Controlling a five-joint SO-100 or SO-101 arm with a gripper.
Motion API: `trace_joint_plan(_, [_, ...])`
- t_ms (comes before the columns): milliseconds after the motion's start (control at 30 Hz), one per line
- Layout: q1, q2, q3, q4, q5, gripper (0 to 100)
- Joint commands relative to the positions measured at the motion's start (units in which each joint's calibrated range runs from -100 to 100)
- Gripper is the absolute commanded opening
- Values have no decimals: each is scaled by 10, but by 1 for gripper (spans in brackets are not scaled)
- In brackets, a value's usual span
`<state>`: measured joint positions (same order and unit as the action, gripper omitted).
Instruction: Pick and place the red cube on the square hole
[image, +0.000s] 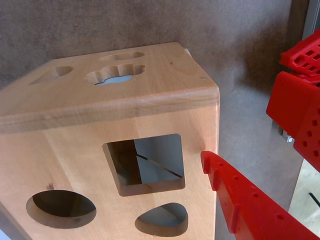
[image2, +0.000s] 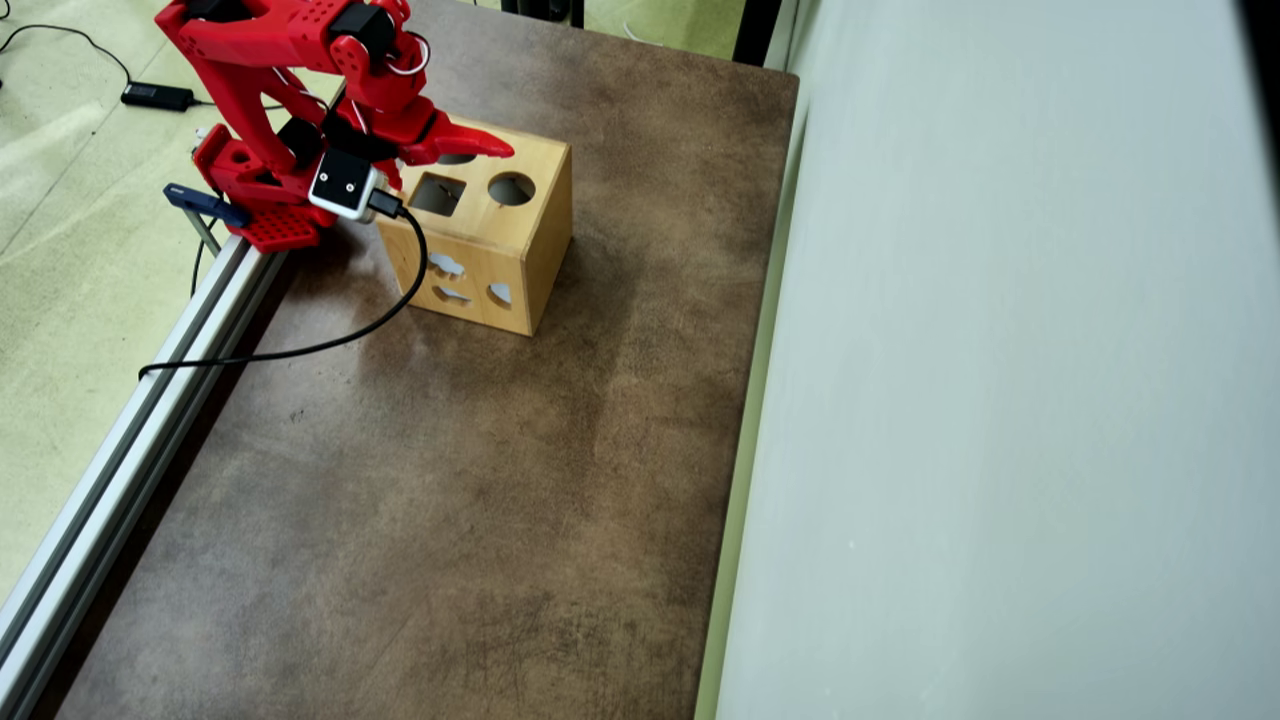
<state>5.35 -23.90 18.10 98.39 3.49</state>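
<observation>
Square hole (image: 145, 162) dark in smooth pale wooden box (image: 165, 100), red plastic pincer (image: 240, 150) gaping, empty, beside it.

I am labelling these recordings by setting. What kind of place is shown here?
Probably a workshop or lab bench rather than a home. A red robot arm is mounted by an aluminium rail at the edge of a brown table, and a wooden shape-sorter box stands on it as a test object.

1 wooden box (image2: 520, 262); top face: 1 square hole (image2: 437, 193), 1 round hole (image2: 511, 188), 1 triangular hole. 1 red arm (image2: 290, 60), 1 black cable (image2: 330, 340), 1 worktop (image2: 480, 480).
</observation>
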Motion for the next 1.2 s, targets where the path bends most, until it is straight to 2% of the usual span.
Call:
trace_joint_plan(0, [-1, -77, -4, -1, 0, 92])
trace_joint_plan(833, [-1, -97, 11, -3, 2, 92])
trace_joint_plan(1167, [-1, -176, 13, -3, 1, 92])
